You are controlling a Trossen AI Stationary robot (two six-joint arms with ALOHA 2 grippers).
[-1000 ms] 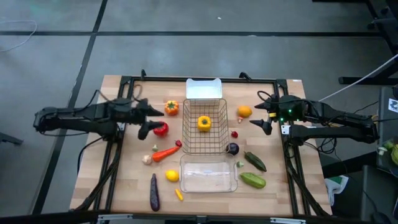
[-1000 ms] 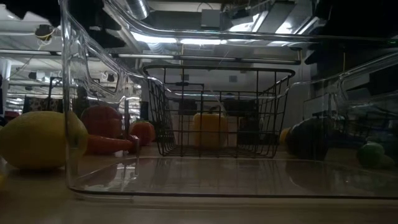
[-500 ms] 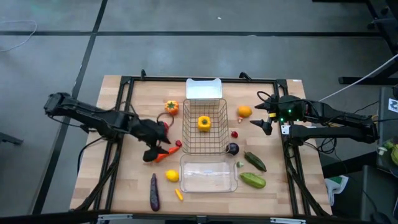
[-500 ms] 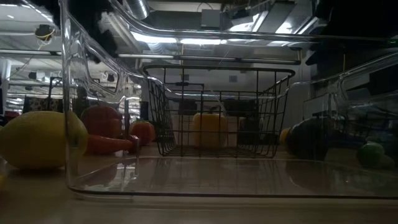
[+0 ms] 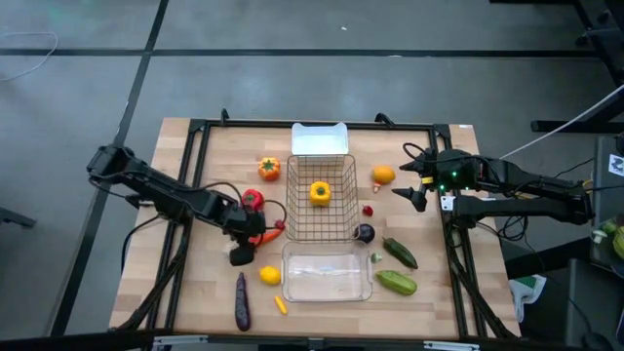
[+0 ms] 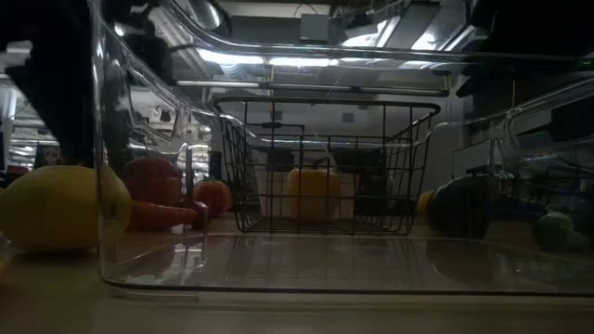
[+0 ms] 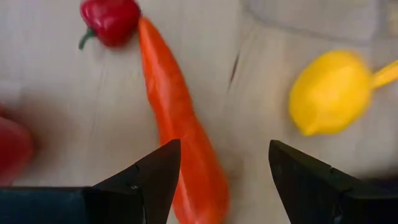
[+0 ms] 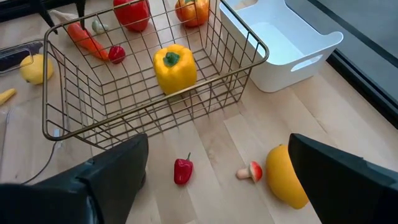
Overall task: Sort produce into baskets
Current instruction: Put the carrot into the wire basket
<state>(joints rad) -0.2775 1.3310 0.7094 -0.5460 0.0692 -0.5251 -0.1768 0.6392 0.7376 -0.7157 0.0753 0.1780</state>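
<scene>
Light wood surface [image 5: 195,292] carrying wire basket [image 5: 297,219], white tray [image 5: 320,139], clear tray [image 5: 327,276]; loose carrot [image 5: 259,239], lemon [image 5: 270,276], eggplant [image 5: 242,300], cucumbers [image 5: 397,283], orange [image 5: 383,175].

The table [image 5: 210,292] is pale wood with a matt, planked grain. The wire basket [image 8: 74,93] is thin bare metal. The white tray [image 8: 292,43] looks like smooth plastic, the clear tray [image 6: 306,260] glossy see-through plastic. The carrot [image 7: 180,137] and yellow pepper [image 8: 174,68] have a smooth, shiny plastic look.
</scene>
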